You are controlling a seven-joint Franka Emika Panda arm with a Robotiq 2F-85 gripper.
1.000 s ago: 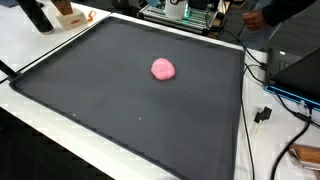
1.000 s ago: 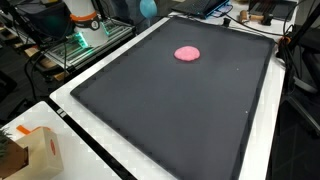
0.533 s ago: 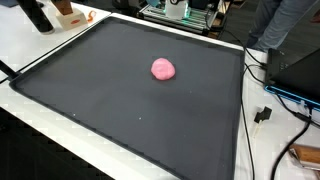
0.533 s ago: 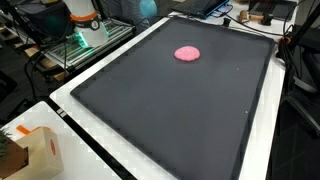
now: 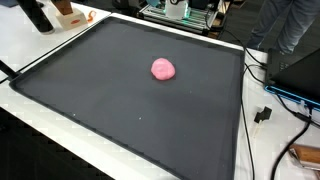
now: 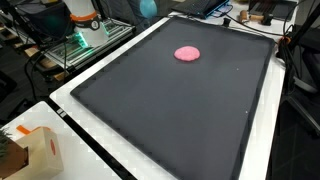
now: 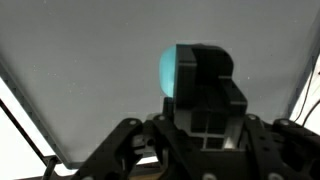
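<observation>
On the white counter (image 5: 35, 50) lies a large black mat (image 5: 100, 95) with a raised rim, and a pink lump (image 5: 163, 69) sits on it alone. In both exterior views the lump is nearer the mat's far end than its near one (a soft, flattened blob, (image 6: 187, 53)). Well apart from the lump, a rounded teal object (image 6: 148, 8) shows at the top edge of an exterior view, above the mat's far border. The wrist view looks down on the mat past the gripper (image 7: 203, 62). Its dark fingers stand half open and the teal object (image 7: 169, 72) peeks out right beside them, touching or nearly so. Whether they actually clamp it I cannot tell. A cardboard box (image 6: 35, 152) stands on the counter off the mat's near corner.
</observation>
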